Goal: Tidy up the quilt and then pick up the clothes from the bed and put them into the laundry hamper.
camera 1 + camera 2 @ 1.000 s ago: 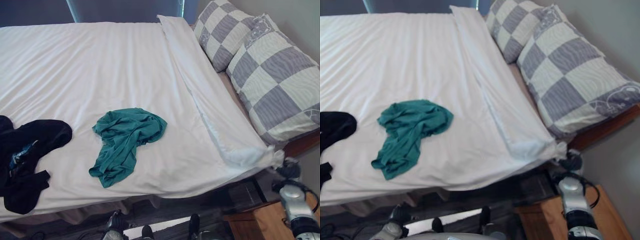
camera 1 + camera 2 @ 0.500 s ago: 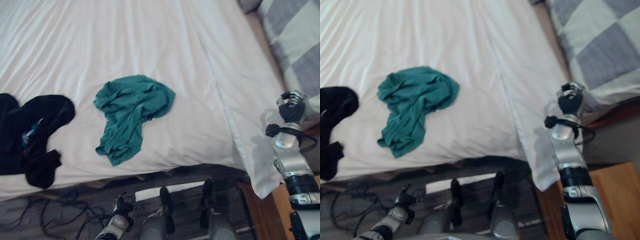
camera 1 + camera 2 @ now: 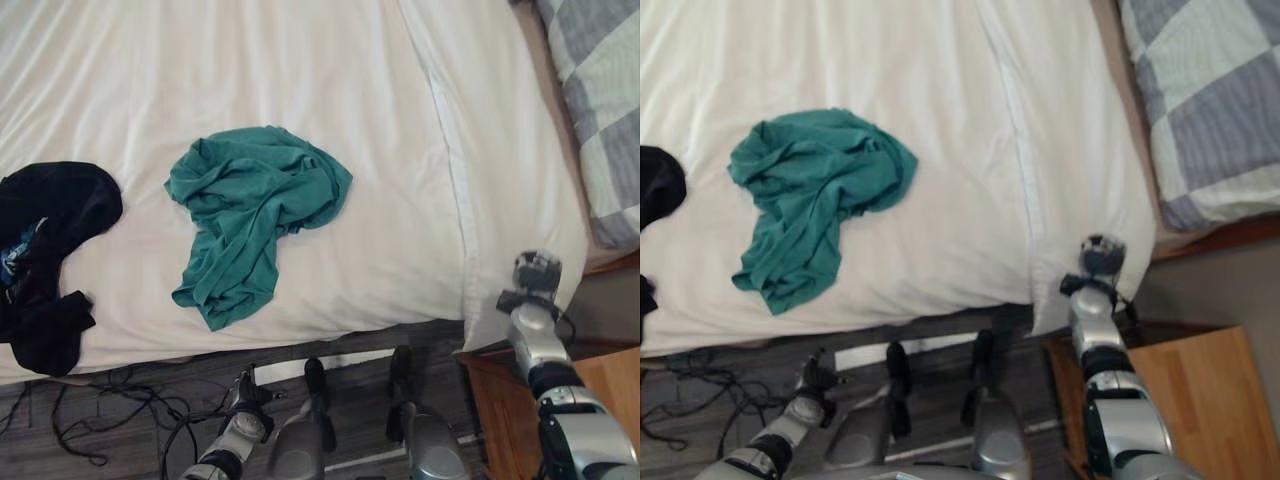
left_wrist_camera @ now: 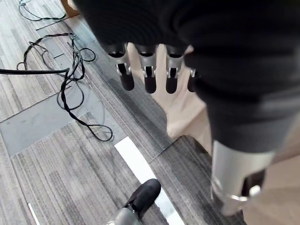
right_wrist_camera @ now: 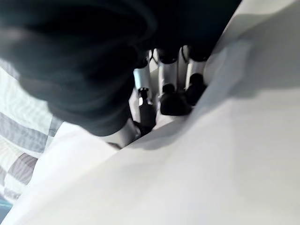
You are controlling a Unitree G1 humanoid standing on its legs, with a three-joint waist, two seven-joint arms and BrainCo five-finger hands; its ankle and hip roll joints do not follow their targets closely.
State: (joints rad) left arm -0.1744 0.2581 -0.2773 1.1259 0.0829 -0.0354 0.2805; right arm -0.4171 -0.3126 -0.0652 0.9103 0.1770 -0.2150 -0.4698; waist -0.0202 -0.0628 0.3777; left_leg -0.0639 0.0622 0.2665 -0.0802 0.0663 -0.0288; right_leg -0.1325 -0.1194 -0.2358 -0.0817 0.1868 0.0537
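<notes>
**Quilt corner in the balance**

Dropping from beside the pillow half a second ago, the right hand (image 3: 1101, 258) now sits at the near right corner of the quilt (image 3: 300, 80), where the white cloth hangs over the bed's edge. In its wrist view the fingers (image 5: 176, 101) curl in against the fabric, pinching a fold of it.

The quilt lies fairly flat across the bed, its folded-over strip running along the right side next to the checked pillow (image 3: 600, 110). On top of it, the green shirt (image 3: 250, 215) is bunched near the middle and the black clothes (image 3: 45, 260) lie at the near left edge, partly over the side.

The left hand (image 4: 150, 70) hangs low over the floor with straight fingers, empty.

My judgement: a hard tug on this corner could drag the whole quilt sideways, wrinkle what is already smooth, and tip the black clothes off the bed. A thin pinch may also slip free. The wooden nightstand (image 3: 1180, 390) stands just beside the right arm and could be knocked.
</notes>
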